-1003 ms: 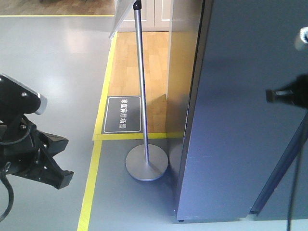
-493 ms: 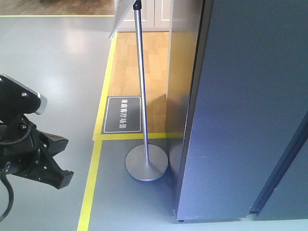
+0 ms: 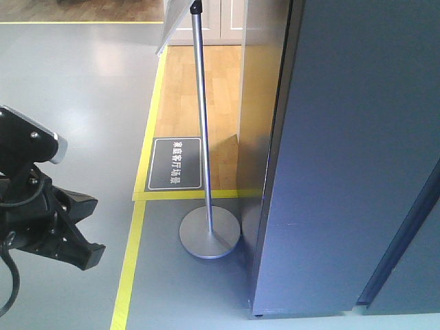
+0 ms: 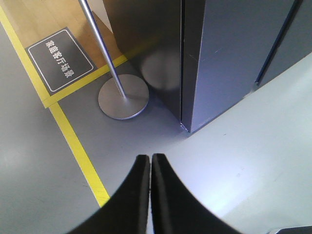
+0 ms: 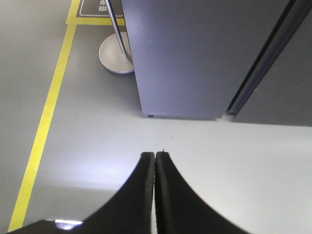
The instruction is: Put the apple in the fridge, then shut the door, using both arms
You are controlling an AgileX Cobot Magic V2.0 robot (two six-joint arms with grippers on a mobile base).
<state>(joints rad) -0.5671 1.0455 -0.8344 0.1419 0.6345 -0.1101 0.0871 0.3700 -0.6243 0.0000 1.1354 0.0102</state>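
The fridge (image 3: 344, 172) stands at the right, dark blue-grey, and none of its white inside shows. Its door (image 5: 195, 53) lies flush with the body, a dark seam (image 5: 261, 68) running beside it. The apple is out of view in every frame. My left arm (image 3: 41, 220) hangs low at the left, away from the fridge. In its wrist view my left gripper (image 4: 150, 156) is shut and empty above the grey floor. My right gripper (image 5: 155, 154) is also shut and empty, over the floor in front of the fridge's bottom edge.
A metal sign pole (image 3: 201, 117) on a round base (image 3: 210, 232) stands just left of the fridge. Yellow floor tape (image 3: 130, 254) runs along the floor, with a dark floor label (image 3: 176, 163) and wooden flooring (image 3: 199, 75) behind.
Two seconds ago my right arm's tip was against the fridge face at the right edge of the front view. It has since withdrawn out of that view. The left arm has not moved.
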